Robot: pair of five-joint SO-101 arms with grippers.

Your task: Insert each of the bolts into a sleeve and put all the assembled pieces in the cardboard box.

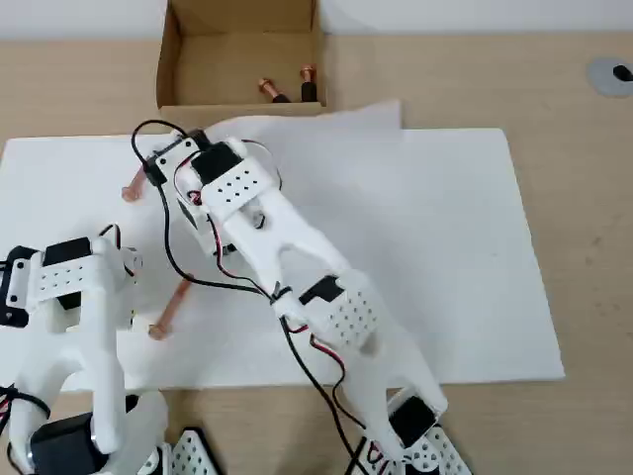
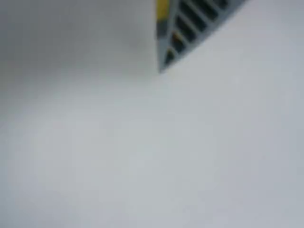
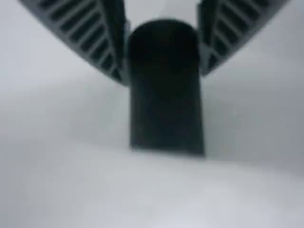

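Observation:
My right gripper (image 3: 162,76) is shut on a black sleeve (image 3: 166,114) that lies on its side on the white paper (image 3: 57,180). In the high view the right arm (image 1: 237,188) stretches toward the paper's far left part. A copper bolt (image 1: 170,307) lies on the paper between the two arms, and another bolt (image 1: 131,190) pokes out beside the right wrist. My left arm (image 1: 69,282) is at the near left; a ribbed edge of my left gripper (image 2: 190,28) hangs over bare paper. Two assembled pieces (image 1: 272,91) (image 1: 308,84) lie in the cardboard box (image 1: 170,59).
The white paper (image 1: 425,247) covers most of the wooden table (image 1: 584,198), with its far edge folded up near the box. Black cables (image 1: 173,252) hang from the right arm across the paper. A grey disc (image 1: 610,75) sits at the far right.

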